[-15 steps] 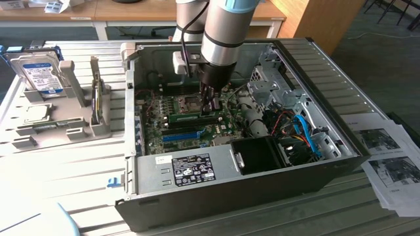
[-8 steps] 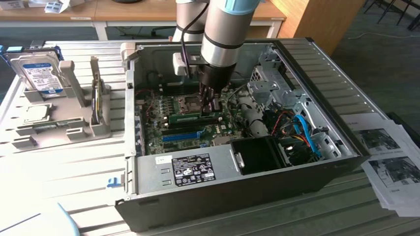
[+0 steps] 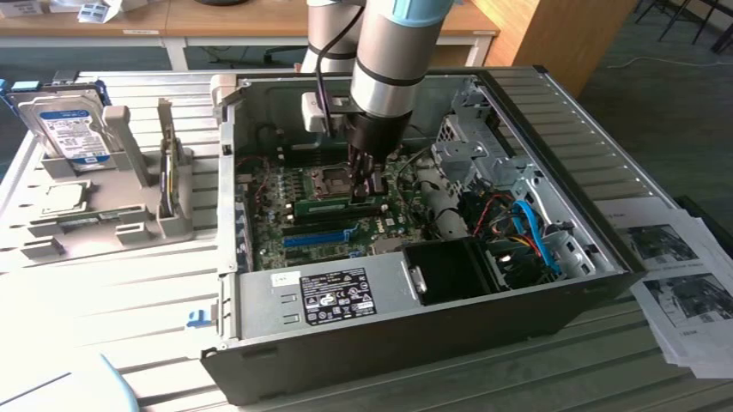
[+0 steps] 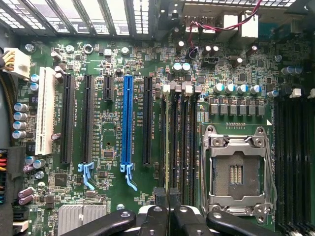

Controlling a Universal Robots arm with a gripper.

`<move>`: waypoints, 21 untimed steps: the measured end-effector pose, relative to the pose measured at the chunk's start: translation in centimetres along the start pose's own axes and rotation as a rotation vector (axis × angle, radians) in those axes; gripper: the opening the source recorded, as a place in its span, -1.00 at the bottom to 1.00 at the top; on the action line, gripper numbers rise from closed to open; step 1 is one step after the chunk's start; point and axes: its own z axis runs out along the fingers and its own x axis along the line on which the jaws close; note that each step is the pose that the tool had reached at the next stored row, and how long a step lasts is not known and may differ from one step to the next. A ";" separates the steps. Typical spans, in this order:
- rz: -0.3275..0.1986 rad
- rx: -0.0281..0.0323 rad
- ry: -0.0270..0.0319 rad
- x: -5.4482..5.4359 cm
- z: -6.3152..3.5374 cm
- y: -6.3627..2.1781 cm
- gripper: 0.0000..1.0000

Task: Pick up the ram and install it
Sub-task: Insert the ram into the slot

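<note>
ram (image 3: 326,206): my pincer (image 3: 369,194) hides one end; grip I can't confirm
papers (image 3: 687,283): cropped at the exterior view's right
case label (image 3: 335,292): unreadable

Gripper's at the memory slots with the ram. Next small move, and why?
Probably ease straight down slightly: the gripper is shut on the ram, which lies along the black slots beside the CPU socket, seemingly not yet seated.
</note>
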 end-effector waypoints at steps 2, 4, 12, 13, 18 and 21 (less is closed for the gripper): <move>0.000 -0.0001 0.0001 0.0 -0.01 0.00 -0.78; 0.000 0.0000 0.0000 0.1 0.00 0.00 -0.78; 0.000 0.0001 -0.0001 0.1 0.07 0.00 -0.78; 0.000 0.0000 0.0001 0.2 0.11 -0.01 -0.78; 0.000 -0.0001 0.0002 0.2 0.21 -0.01 -0.78; 0.000 0.0001 -0.0002 0.2 0.28 -0.02 -0.78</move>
